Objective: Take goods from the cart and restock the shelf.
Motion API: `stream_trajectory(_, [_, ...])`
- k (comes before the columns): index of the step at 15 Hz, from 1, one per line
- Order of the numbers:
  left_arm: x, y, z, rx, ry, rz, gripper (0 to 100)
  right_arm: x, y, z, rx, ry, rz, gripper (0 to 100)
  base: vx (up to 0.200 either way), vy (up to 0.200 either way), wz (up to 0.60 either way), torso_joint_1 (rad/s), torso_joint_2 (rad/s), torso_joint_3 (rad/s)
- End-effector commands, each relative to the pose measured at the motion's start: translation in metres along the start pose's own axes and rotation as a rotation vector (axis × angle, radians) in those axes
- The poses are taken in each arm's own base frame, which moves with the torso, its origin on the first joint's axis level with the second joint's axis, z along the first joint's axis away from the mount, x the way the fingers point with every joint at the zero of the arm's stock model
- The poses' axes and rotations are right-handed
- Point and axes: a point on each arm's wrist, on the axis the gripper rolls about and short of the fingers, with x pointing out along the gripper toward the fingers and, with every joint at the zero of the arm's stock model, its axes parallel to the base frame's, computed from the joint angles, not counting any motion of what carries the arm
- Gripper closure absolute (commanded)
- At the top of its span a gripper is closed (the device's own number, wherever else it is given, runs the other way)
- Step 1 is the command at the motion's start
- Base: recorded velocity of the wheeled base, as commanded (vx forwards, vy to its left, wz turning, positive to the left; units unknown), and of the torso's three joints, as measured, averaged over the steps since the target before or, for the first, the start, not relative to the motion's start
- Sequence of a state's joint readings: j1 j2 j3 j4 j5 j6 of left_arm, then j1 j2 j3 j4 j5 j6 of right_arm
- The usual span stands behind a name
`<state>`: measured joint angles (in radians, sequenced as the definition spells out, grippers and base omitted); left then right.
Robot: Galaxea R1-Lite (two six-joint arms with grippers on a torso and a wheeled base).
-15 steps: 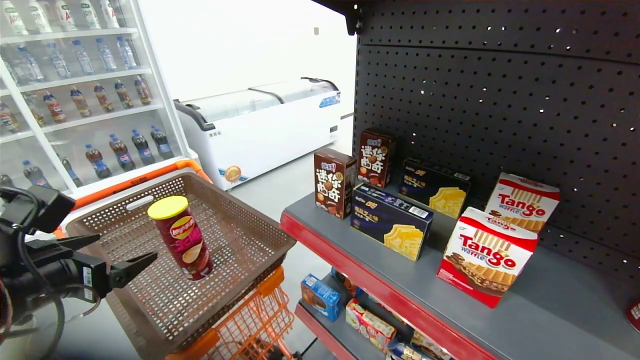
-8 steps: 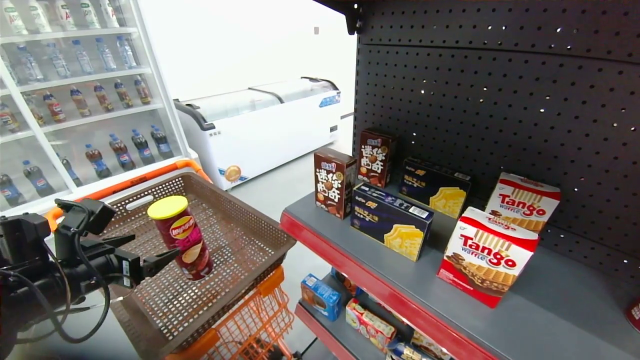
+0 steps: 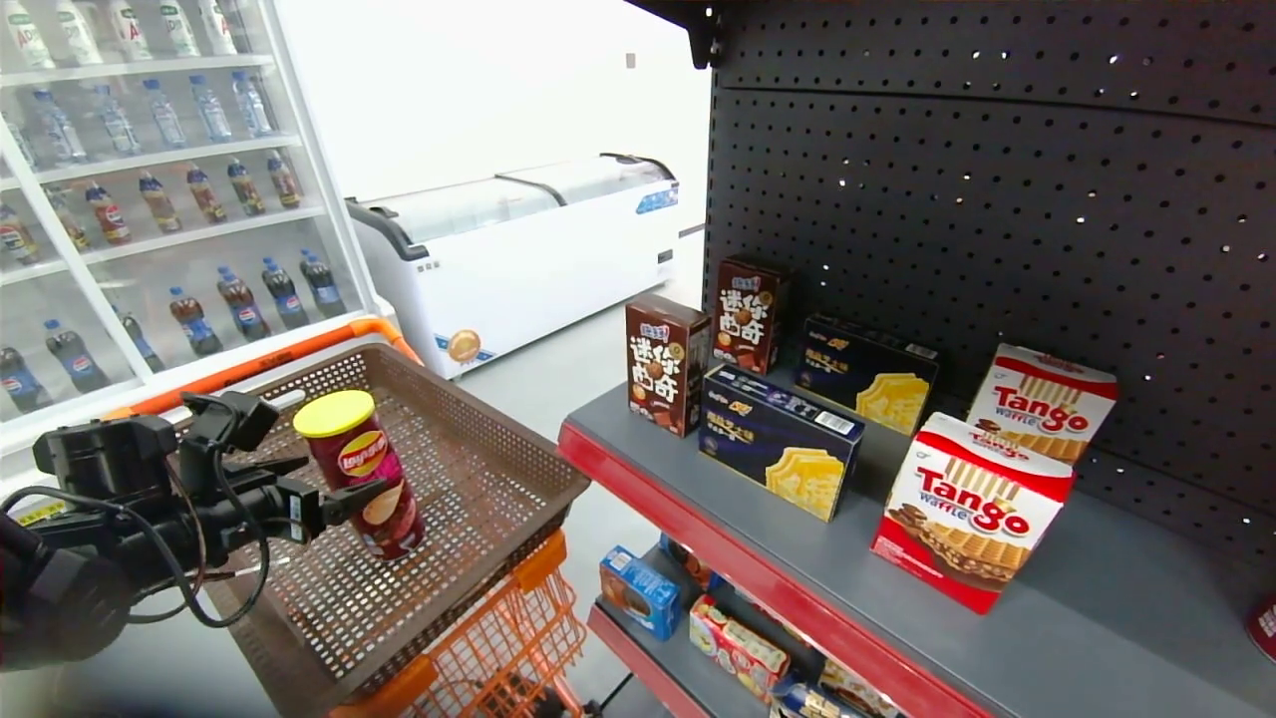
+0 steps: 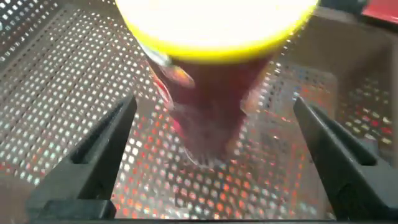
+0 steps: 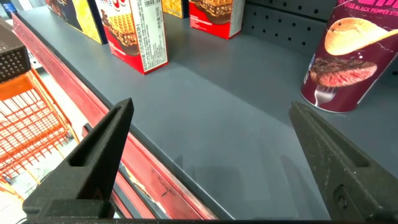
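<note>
A dark red chips can with a yellow lid (image 3: 361, 474) stands upright in the brown perforated basket (image 3: 498, 454) on top of the orange cart (image 3: 503, 638). My left gripper (image 3: 344, 475) is open at the can's side, one finger in front of it and one behind. In the left wrist view the can (image 4: 211, 99) stands between the spread fingers (image 4: 99, 155), apart from both. My right gripper (image 5: 214, 165) is open over the bare grey shelf board (image 5: 217, 124), with nothing between its fingers. A second chips can (image 5: 348, 56) stands on that board farther in.
On the grey shelf (image 3: 688, 469) stand brown boxes (image 3: 666, 364), dark blue boxes (image 3: 780, 439) and red-white wafer boxes (image 3: 967, 509), backed by black pegboard (image 3: 997, 219). Bare board lies right of the wafer boxes. A drinks fridge (image 3: 159, 199) and a chest freezer (image 3: 518, 249) stand behind the cart.
My left gripper has moved forward and down from beside the basket to the can, so its open fingers now straddle it. The can and the shelf goods have not moved.
</note>
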<state>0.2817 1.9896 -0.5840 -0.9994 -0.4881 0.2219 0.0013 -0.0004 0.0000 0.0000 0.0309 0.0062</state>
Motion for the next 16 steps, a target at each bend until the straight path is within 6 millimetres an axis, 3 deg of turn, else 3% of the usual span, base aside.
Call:
stream_trajectory(1, [0.024, 0.009, -0.008, 0.0, 0.015, -0.007, 0, 0.0, 0.0, 0.0, 0.0, 0.0, 0.0, 0, 0.0, 0.0, 0.0, 0.0, 0.0, 0.0])
stream_trajectory(5, [0.046, 0.014, -0.011, 0.046, 0.01, -0.023, 0, 0.0, 0.0, 0.0, 0.0, 0.0, 0.0, 0, 0.0, 0.0, 0.0, 0.0, 0.0, 0.0])
stream_trajectory(12, [0.087, -0.011, -0.006, 0.091, -0.002, -0.065, 0, 0.0, 0.0, 0.0, 0.0, 0.0, 0.0, 0, 0.0, 0.0, 0.0, 0.0, 0.0, 0.0])
stream_trajectory(13, [0.091, -0.015, -0.005, 0.092, -0.013, -0.076, 100, 0.0, 0.0, 0.0, 0.0, 0.0, -0.001, 0, 0.0, 0.0, 0.0, 0.0, 0.0, 0.0])
stream_trajectory(16, [0.091, -0.015, -0.003, 0.095, -0.014, -0.07, 100, 0.0, 0.0, 0.0, 0.0, 0.0, 0.0, 0, 0.0, 0.0, 0.0, 0.0, 0.0, 0.0])
